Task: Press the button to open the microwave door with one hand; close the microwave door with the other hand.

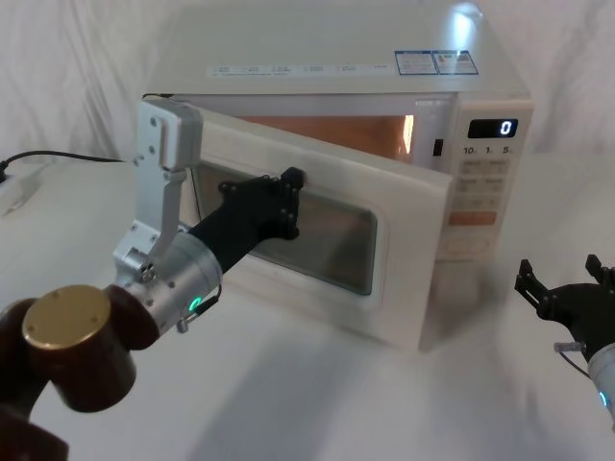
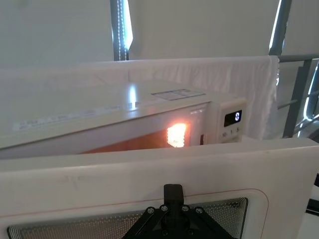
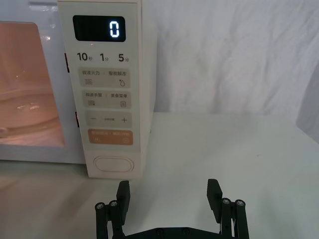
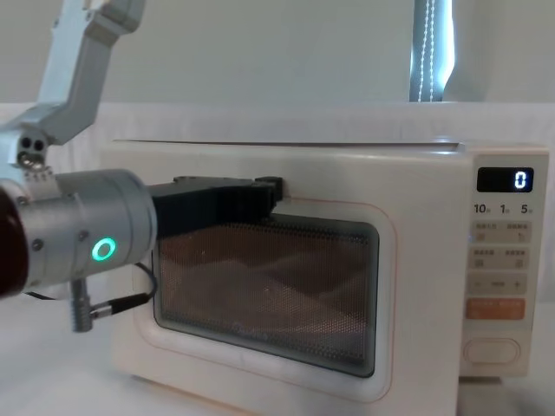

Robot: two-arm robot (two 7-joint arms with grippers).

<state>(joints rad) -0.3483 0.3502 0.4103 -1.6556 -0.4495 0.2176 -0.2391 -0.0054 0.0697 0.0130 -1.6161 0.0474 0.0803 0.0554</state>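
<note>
The microwave door stands ajar, hinged at the left, its free edge swung out from the lit cavity. My left gripper is shut and rests its tip against the door's outer face at the upper edge of the glass window; the left wrist view shows that tip on the door's frame. The button is the cream pill-shaped key at the bottom of the control panel, under the orange key. My right gripper is open, low over the table in front of the panel and clear of it, at the lower right in the head view.
The display reads 0. A black cable and a white strip lie at the table's far left. White cloth hangs behind the microwave. Open tabletop lies in front of the microwave.
</note>
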